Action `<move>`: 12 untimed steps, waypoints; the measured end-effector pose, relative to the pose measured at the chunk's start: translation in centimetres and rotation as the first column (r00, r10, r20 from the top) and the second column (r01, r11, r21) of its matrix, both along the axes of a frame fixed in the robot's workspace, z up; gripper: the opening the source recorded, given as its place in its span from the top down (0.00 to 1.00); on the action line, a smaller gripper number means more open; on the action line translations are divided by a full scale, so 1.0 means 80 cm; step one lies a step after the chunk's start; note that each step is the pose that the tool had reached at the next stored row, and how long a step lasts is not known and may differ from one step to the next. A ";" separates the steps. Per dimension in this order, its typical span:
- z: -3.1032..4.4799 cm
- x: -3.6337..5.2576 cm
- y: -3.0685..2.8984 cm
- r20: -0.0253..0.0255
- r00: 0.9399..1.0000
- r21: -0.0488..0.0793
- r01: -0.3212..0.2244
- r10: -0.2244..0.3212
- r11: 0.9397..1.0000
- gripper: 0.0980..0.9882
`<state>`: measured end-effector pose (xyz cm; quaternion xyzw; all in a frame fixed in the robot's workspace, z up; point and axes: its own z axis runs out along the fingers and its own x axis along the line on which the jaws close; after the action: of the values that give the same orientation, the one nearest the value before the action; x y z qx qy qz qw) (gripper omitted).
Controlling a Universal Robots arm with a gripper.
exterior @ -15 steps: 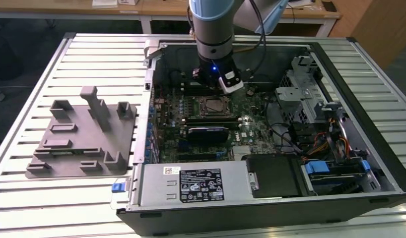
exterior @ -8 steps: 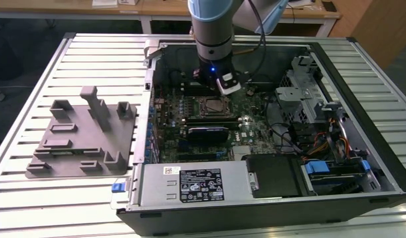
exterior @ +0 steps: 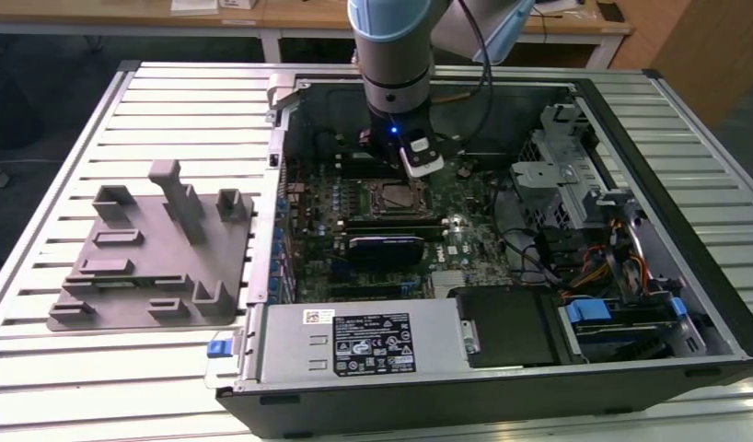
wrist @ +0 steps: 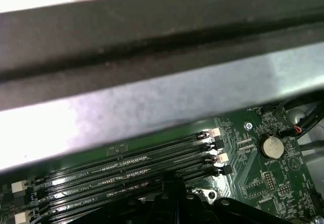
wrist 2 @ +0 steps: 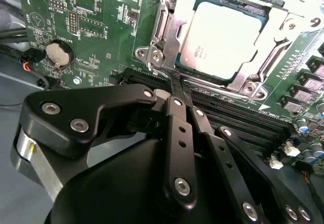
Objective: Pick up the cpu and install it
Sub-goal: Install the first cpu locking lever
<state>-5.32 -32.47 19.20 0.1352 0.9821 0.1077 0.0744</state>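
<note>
The chip [wrist 2: 223,34] sits in its socket [wrist 2: 167,21]; the gripper [wrist 2: 178,90] is pinched closed, empty (light, stiff, probably fragile underneath; hold by edges)

Memory slots [wrist 2: 238,118] and case wall [wrist: 152,82] hem the claw [wrist 2: 177,95].

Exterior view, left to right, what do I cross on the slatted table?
Grey plastic tray with upright blocks → green motherboard with the silvery square cpu in its socket, arm above → metal drive cage → black case wall.

Exterior high, oblique; wrist views close over motherboard [wrist 2: 101,27].
</note>
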 end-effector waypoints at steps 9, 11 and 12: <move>0.0121 0.000 0.0000 0.000 1.000 0.000 0.000 0.000 1.000 0.99; 0.0133 0.000 0.0000 0.000 1.000 0.000 0.000 0.000 1.000 0.99; 0.0133 0.000 0.0000 0.000 1.000 0.000 0.000 0.000 1.000 0.99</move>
<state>-5.32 -32.46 20.27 0.1351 0.9821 0.1080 0.0745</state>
